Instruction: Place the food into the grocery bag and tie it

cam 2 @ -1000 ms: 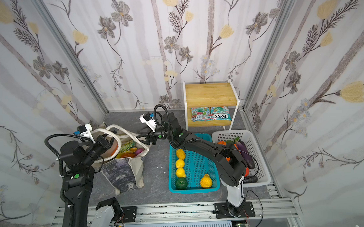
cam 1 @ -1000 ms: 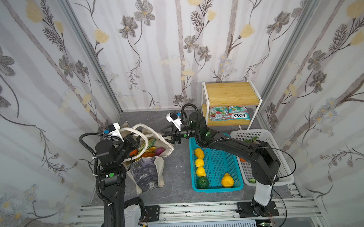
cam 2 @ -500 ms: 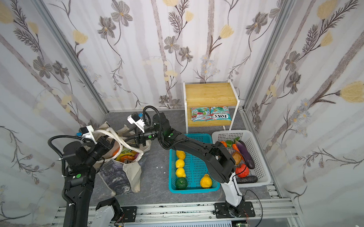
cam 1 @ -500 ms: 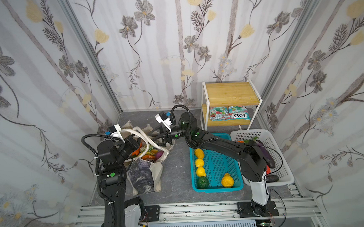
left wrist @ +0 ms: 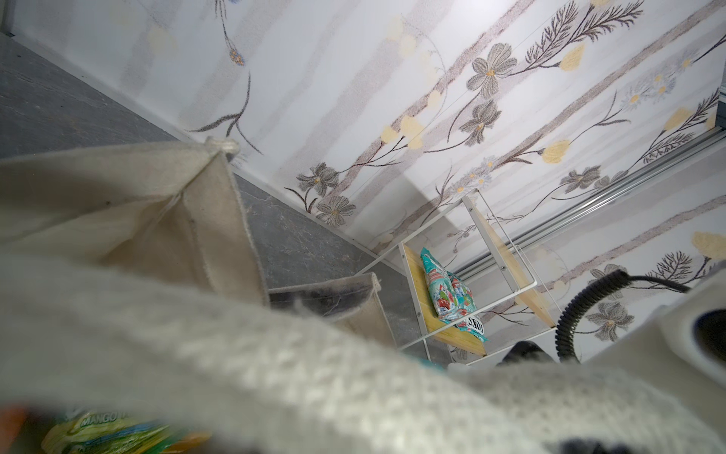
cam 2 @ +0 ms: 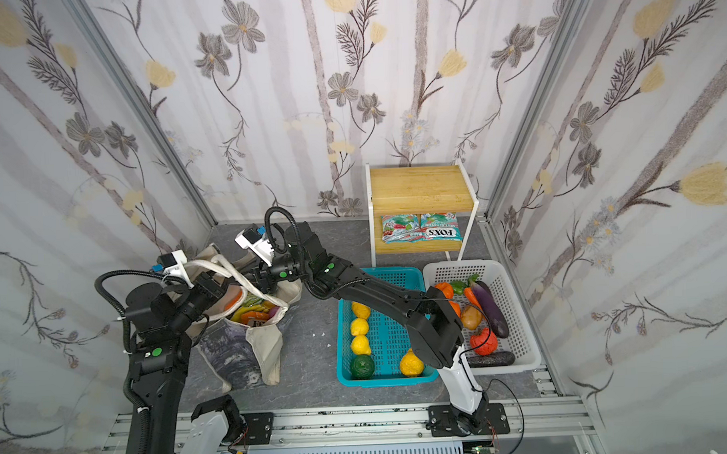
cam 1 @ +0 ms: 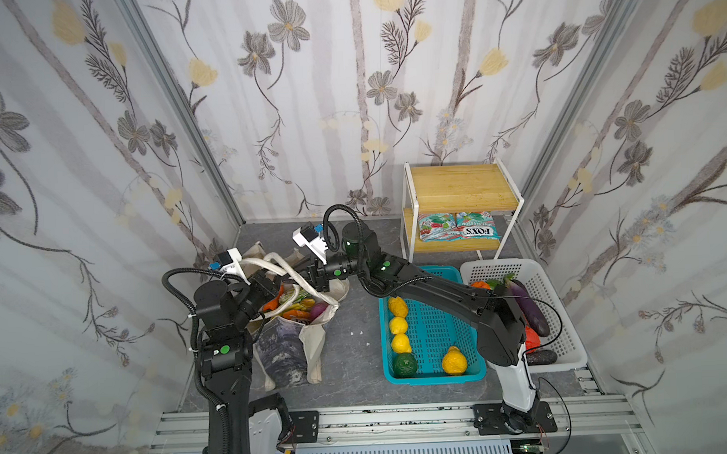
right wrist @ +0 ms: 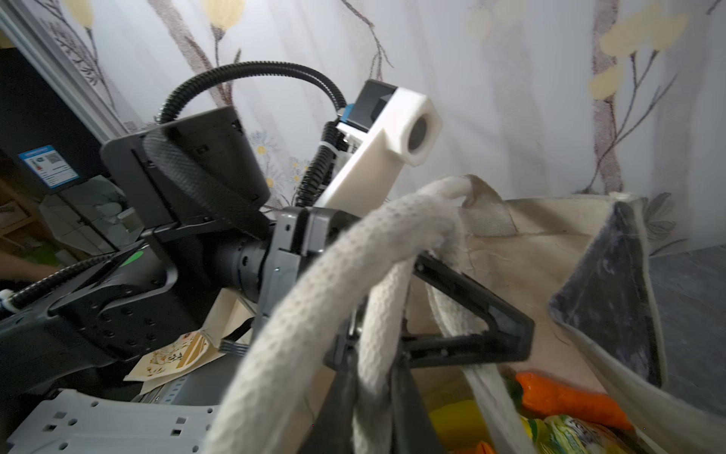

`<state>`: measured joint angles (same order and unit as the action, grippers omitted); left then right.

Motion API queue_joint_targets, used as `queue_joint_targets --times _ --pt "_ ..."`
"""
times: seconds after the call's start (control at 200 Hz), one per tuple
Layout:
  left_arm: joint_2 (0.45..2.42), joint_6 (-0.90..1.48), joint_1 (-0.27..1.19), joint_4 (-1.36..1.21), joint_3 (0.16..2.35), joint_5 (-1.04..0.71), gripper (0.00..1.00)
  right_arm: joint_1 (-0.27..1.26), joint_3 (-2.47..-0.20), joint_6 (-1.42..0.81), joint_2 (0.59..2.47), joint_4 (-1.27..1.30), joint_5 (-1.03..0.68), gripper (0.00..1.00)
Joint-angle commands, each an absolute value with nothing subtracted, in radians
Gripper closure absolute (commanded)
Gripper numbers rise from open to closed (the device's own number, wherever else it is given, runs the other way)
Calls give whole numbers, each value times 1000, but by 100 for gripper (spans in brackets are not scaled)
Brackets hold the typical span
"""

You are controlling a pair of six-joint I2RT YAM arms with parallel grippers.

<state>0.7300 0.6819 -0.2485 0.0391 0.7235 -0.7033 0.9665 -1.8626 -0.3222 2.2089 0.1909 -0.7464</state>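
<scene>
The cream grocery bag (cam 1: 291, 355) (cam 2: 237, 357) stands at the left with its dark print facing front and its mouth wide. Food (cam 1: 304, 308) (cam 2: 254, 311) fills it: an orange carrot (right wrist: 565, 397), a purple piece and candy packets. My left gripper (cam 1: 272, 286) (cam 2: 215, 284) is shut on a cream strap handle (cam 1: 263, 262) above the bag's mouth. That strap (left wrist: 275, 373) blurs across the left wrist view. My right gripper (cam 1: 310, 278) (cam 2: 260, 281) (right wrist: 371, 397) reaches over the bag from the right and is shut on another strap (right wrist: 377, 346) right beside the left gripper's black fingers (right wrist: 471, 298).
A teal basket (cam 1: 436, 329) with yellow fruit and a green one sits right of the bag. Beside it stands a white basket (cam 1: 496, 267) of vegetables. At the back, a wooden shelf (cam 1: 460, 187) holds two FOX'S packets (cam 1: 457, 229). Walls close in on three sides.
My right gripper has moved a little further left over the bag's mouth and closed on a strap. The left gripper kept its hold, and the straps shifted slightly.
</scene>
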Motion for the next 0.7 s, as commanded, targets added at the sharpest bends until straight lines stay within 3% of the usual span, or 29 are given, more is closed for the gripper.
queue_joint_targets --times 0.0,0.14,0.33,0.485,0.605,0.694 --pt "734 728 -248 9 756 -720 100 968 -1951 -211 2217 -56 -471 100" --pt "762 828 -245 9 858 -776 100 925 -2185 -221 2292 -367 -175 100" --pt "797 894 -242 7 942 -809 100 840 -2298 -302 2322 -385 -133 100" --pt "837 968 -231 -55 1024 -792 100 831 -2532 -301 2414 -442 -105 100" --pt "876 1179 -229 -330 999 -811 100 851 -2503 -276 2374 -414 -110 100" --pt "926 1198 -231 -377 995 -784 100 916 -2355 -150 2286 -359 -81 100"
